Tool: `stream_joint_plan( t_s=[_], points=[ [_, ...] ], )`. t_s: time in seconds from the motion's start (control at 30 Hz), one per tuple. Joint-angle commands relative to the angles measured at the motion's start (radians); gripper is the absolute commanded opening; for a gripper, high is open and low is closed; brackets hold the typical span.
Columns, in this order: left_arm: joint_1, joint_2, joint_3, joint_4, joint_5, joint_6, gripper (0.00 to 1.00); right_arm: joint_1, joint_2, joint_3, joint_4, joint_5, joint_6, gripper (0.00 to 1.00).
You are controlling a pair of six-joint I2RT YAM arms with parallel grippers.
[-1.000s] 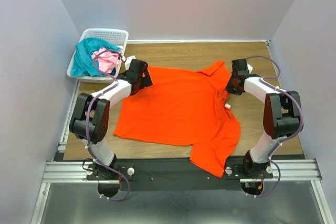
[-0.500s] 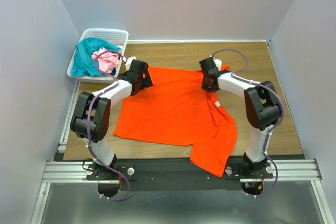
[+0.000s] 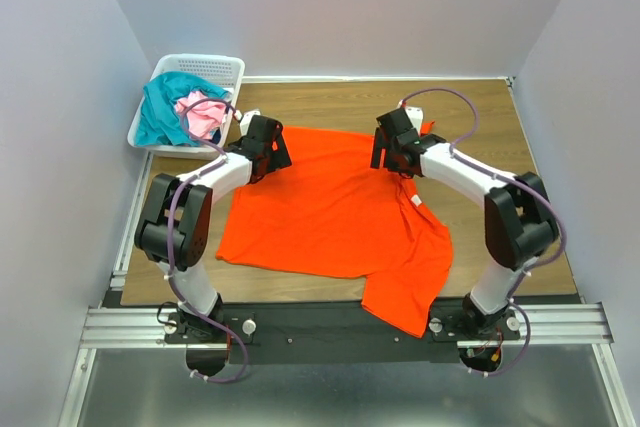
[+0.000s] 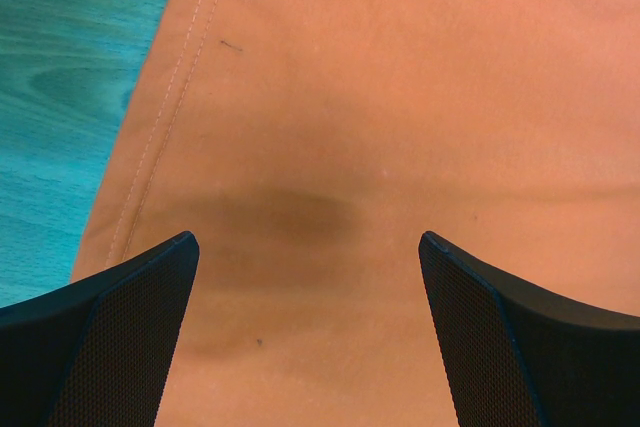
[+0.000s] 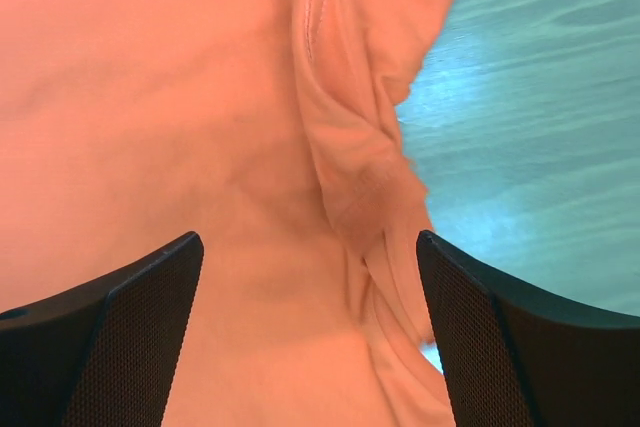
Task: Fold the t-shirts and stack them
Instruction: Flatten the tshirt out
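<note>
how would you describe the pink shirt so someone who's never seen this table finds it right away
Go to the far left corner of the wooden table, where a white slatted basket sits. Inside, the pink shirt is the smaller crumpled bundle against the larger teal shirt. It is the only pink cloth; the orange shirt lies spread on the table.

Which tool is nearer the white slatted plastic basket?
Left. The left tool is just right of the white slatted plastic basket, over the bright orange cloth shirt's nearest edge. The right tool is over the shirt's opposite side, much farther right.
</note>
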Motion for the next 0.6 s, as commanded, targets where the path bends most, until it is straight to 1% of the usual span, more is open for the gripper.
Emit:
stream_joint_plan(
  t_s=[0.0,0.07,0.17,0.27,0.37,0.43,0.5,0.57],
  points=[
    [-0.006,0.018,-0.011,0.021,0.012,0.012,0.98,-0.007,-0.075,-0.054,-0.022,0.011,-0.026,0.93],
    [-0.006,0.023,-0.011,0.021,0.009,0.012,0.98,-0.022,-0.088,-0.071,-0.022,-0.006,-0.056,0.94],
    [-0.006,0.027,-0.012,0.023,0.009,0.013,0.98,-0.080,-0.082,-0.099,-0.020,-0.062,-0.102,0.91],
    [-0.006,0.032,-0.012,0.023,0.009,0.013,0.98,-0.111,-0.063,-0.109,-0.017,-0.101,-0.130,0.87],
    [-0.006,0.037,-0.011,0.023,0.009,0.015,0.98,-0.128,-0.025,-0.111,-0.019,-0.119,-0.124,0.79],
    [-0.006,0.038,-0.011,0.021,0.006,0.013,0.98,-0.131,-0.017,-0.122,-0.016,-0.145,-0.115,0.71],
    [-0.006,0.037,-0.012,0.021,0.004,0.013,0.98,-0.133,-0.008,-0.129,-0.016,-0.154,-0.112,0.66],
    [-0.006,0.038,-0.012,0.019,0.000,0.013,0.98,-0.133,-0.003,-0.143,-0.012,-0.167,-0.113,0.63]
  ],
)
